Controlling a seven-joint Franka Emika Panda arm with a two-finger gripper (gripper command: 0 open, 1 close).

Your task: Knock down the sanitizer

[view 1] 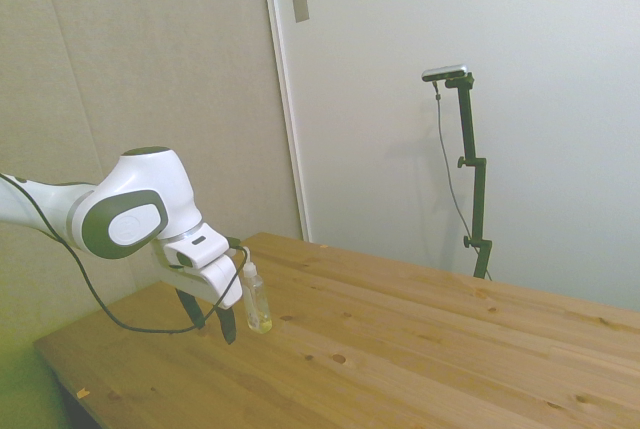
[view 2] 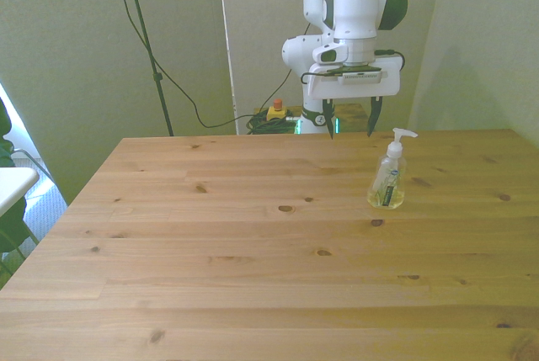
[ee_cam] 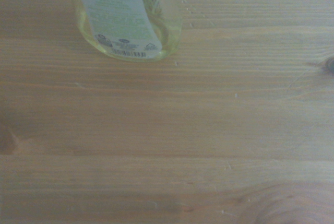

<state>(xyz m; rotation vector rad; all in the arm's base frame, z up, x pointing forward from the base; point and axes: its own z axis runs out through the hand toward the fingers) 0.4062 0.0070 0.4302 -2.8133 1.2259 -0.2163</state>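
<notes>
Your claw (view 2: 349,126) hangs with its fingers spread wide, holding nothing. The sanitizer (view 2: 387,177) stands upright on the desk (view 2: 253,243) just beside and below it; its white label's print is unreadable.

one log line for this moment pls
sanitizer upright on table | gripper open, just behind bottle, apart | not knocked down yet

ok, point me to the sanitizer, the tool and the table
sanitizer (view 2: 387,183), front view, on the label at mid-body.
tool (view 2: 349,125), front view, midway between the two dark fingertips.
table (view 2: 210,243), front view, on bare wood planks.
</notes>
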